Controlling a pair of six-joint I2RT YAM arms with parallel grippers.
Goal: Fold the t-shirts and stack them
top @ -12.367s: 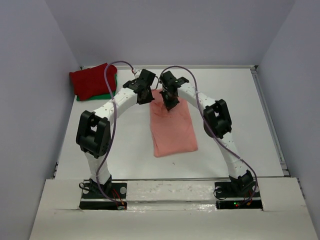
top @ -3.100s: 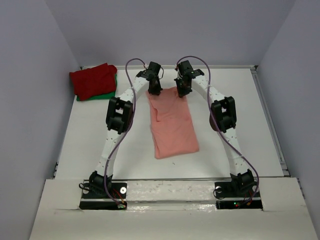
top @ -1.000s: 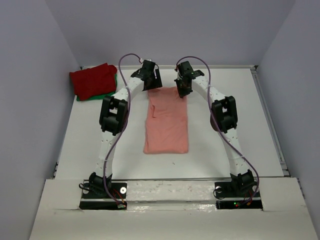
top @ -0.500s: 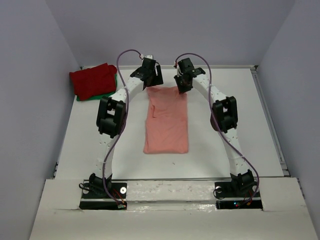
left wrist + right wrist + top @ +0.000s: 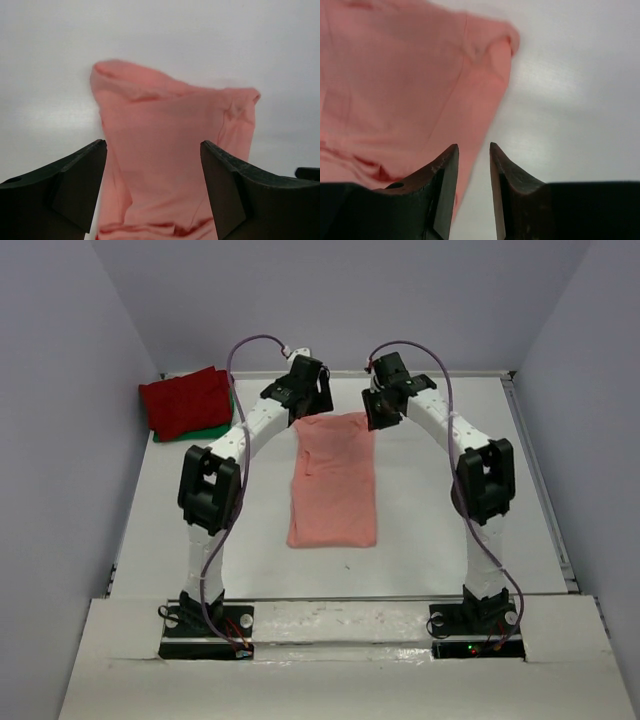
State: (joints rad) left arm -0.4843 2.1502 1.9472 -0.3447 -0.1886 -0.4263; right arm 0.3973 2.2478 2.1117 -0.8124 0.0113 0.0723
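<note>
**White tabletop, pink shirt lying lengthwise, both grippers moving at its far end**

White table (image 5: pixel 450 520) is carrying everything, and the salmon-pink shirt (image 5: pixel 333 480) is lying flat near its middle as a long, narrow rectangle. Its long axis is running straight from the arm bases toward the back wall. Well off to the left of the pink shirt's far end, the dark red shirt (image 5: pixel 185 400) is sitting folded on top of the green shirt (image 5: pixel 205 431), of which only an edge is showing.

Both arms are arching over toward the pink shirt's far short edge. The left gripper (image 5: pixel 312 390) is hanging just past its far-left corner and the right gripper (image 5: pixel 380 405) just off its far-right corner, so neither arm is nearer than the other. From each set of jaws the cloth is stretching back toward the bases.

In the left wrist view the fingers (image 5: pixel 75 185) are standing wide apart. They are holding nothing, and the far edge of the pink shirt is showing between and beyond them. In the right wrist view the fingers (image 5: pixel 440 190) are standing only a narrow slit apart, also gripping nothing. The pink shirt's corner is lying just right of and beyond the tips, not between them.

Folding the shirt in half probably means pinching those two far corners and carrying them along the long axis to the near end. The right jaws are likely needing to widen first.
</note>
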